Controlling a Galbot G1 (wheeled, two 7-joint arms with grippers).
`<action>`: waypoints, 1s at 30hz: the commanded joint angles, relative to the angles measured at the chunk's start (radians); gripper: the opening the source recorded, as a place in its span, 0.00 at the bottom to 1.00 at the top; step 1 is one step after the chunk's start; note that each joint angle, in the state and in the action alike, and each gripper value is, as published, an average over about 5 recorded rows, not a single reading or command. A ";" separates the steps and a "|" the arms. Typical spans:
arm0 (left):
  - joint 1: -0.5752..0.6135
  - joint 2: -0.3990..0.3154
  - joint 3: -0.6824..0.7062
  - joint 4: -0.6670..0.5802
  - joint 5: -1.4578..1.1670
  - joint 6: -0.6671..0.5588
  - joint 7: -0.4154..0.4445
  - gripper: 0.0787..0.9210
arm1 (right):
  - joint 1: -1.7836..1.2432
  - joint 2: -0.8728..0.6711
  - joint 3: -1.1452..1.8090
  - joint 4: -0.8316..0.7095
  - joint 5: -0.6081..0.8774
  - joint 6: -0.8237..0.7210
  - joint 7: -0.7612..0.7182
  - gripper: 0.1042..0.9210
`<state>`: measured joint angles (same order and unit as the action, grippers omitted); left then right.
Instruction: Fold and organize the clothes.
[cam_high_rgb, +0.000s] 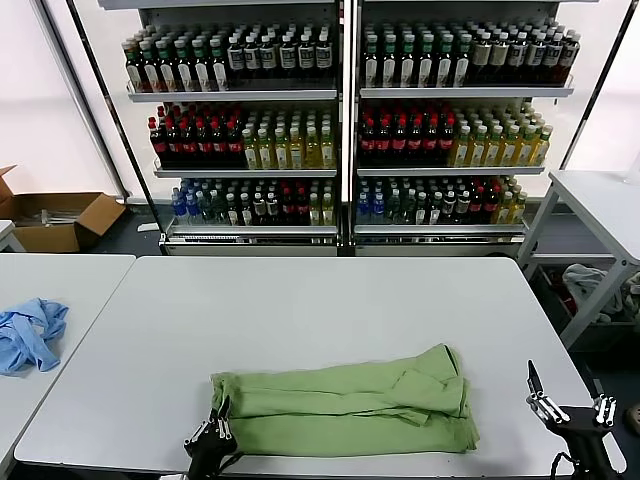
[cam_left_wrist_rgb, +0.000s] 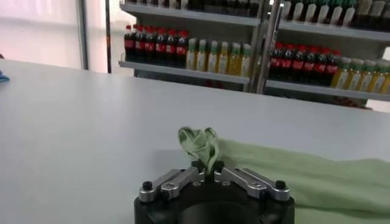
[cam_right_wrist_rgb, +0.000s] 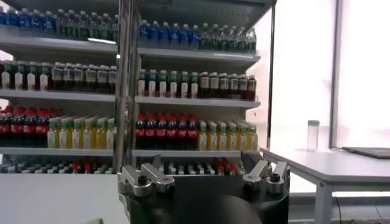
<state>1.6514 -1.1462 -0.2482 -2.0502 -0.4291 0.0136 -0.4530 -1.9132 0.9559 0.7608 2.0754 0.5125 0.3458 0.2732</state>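
Note:
The clothes, a light green shirt (cam_high_rgb: 350, 405), lie folded into a long band near the front edge of the white table (cam_high_rgb: 320, 300). My left gripper (cam_high_rgb: 218, 420) sits at the band's left end, shut on a pinch of the green fabric (cam_left_wrist_rgb: 200, 143), which bunches up between the closed jaws. My right gripper (cam_high_rgb: 568, 398) hovers off the table's front right corner, to the right of the shirt, open and holding nothing. In the right wrist view its fingers (cam_right_wrist_rgb: 141, 178) stand wide apart and point toward the shelves.
A light blue garment (cam_high_rgb: 30, 335) lies on a second table at the left. Shelves of bottled drinks (cam_high_rgb: 345, 120) fill the back. Another white table (cam_high_rgb: 600, 205) stands at the right, and a cardboard box (cam_high_rgb: 55, 220) sits on the floor at far left.

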 joint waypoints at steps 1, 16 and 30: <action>-0.037 0.060 -0.112 -0.126 -0.076 0.025 -0.027 0.04 | 0.026 -0.006 -0.010 0.007 -0.011 -0.015 0.016 0.88; 0.033 0.188 -0.752 -0.127 -0.246 0.126 -0.030 0.03 | 0.126 -0.018 -0.063 0.014 -0.009 -0.071 0.019 0.88; 0.012 0.032 -0.057 -0.270 0.140 0.047 0.023 0.03 | 0.089 0.000 -0.055 0.019 -0.020 -0.054 0.022 0.88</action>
<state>1.6854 -1.0379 -0.6969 -2.2471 -0.5201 0.0976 -0.4581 -1.8192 0.9534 0.7079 2.0895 0.4968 0.2916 0.2932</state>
